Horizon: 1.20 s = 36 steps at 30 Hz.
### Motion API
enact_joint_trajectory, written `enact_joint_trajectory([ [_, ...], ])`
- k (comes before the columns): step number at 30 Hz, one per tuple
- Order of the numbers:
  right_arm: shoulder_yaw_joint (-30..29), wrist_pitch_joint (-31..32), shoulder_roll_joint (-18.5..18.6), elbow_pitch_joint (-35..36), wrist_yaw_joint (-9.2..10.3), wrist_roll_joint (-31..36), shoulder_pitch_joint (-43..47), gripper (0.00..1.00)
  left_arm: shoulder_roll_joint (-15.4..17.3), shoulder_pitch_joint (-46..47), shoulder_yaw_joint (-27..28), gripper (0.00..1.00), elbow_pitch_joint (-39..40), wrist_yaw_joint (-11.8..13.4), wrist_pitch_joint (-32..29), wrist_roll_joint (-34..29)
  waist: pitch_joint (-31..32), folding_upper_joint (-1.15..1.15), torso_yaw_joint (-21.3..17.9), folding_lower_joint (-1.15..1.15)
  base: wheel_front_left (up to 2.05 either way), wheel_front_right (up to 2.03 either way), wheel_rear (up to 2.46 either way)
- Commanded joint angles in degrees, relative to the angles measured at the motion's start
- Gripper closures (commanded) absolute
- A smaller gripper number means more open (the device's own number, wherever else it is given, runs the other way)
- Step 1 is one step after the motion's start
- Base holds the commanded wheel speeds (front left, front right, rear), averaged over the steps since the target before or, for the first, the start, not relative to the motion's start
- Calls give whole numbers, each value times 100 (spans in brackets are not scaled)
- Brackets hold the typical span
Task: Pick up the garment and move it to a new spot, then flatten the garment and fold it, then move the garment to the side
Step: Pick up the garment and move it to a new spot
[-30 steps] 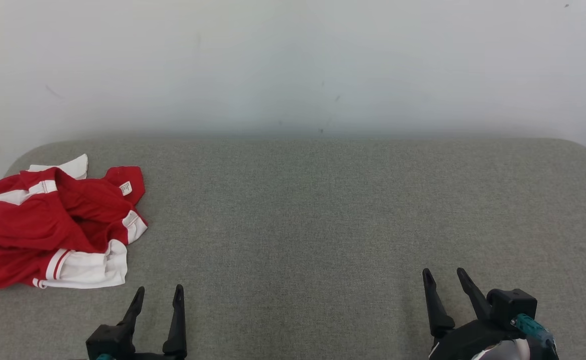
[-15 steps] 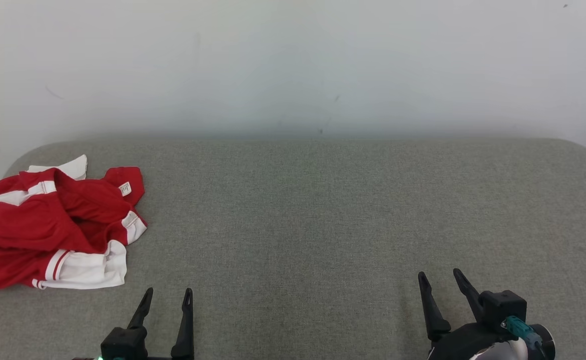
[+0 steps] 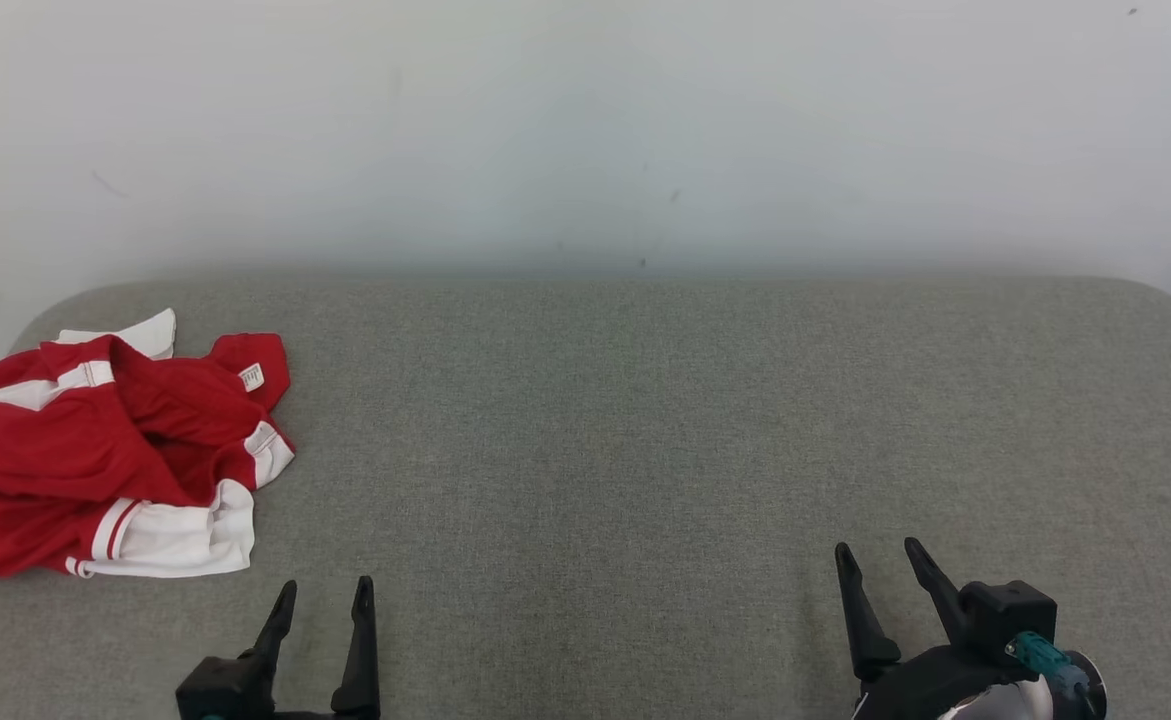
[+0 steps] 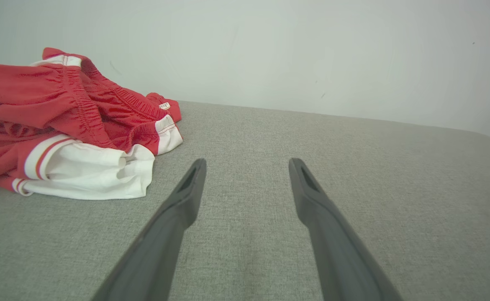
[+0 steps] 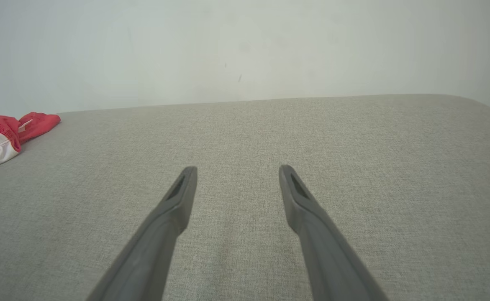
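The garment (image 3: 105,455) is a crumpled red piece with white bands and red stripes, lying at the far left of the grey fabric surface (image 3: 645,420). In the left wrist view the garment (image 4: 60,121) sits up and to the left of the fingers. My left gripper (image 3: 326,586) stands open near the front edge, just right of the garment's white hem and apart from it. My right gripper (image 3: 876,550) is open at the lower right, nothing between its fingers. The right wrist view catches the garment (image 5: 2,133) at its left edge.
A pale wall (image 3: 585,130) rises behind the grey surface. The surface's back corners are rounded, and its left edge lies close to the garment.
The left gripper shifted a little right and then back left. The right gripper has barely moved. The garment has not moved.
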<state>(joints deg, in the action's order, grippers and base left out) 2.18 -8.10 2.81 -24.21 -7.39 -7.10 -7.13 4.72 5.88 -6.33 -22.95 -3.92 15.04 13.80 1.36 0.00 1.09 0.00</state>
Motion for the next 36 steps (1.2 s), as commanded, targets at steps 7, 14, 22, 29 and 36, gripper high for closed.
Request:
enact_joint_trajectory([
  [7, 76, -76, 14, 196, -19, -720, -32, 0, -73, -7, 160, 0, 129, -116, -122, 598, 34, 0, 16, 0, 0, 0, 0],
  [14, 89, 12, 14, 262, -19, -878, 42, 0, -74, -90, 210, 0, 237, -166, -150, 899, 63, 0, 46, 0, 0, 0, 0],
  [22, 101, 77, 14, 219, -19, -841, 114, 0, -6, -108, 200, 0, 309, -191, -153, 971, 74, 0, 75, 0, 0, 0, 0],
  [29, 21, 95, 14, 181, -20, -559, 139, 0, 25, -96, 233, 0, 313, -97, -141, 997, 62, 0, 118, 0, 0, 0, 0],
  [36, -36, 105, 11, 230, -20, -511, 231, 0, 37, -69, 267, 0, 447, -82, -192, 1182, 44, 0, 435, 0, 0, 0, 0],
])
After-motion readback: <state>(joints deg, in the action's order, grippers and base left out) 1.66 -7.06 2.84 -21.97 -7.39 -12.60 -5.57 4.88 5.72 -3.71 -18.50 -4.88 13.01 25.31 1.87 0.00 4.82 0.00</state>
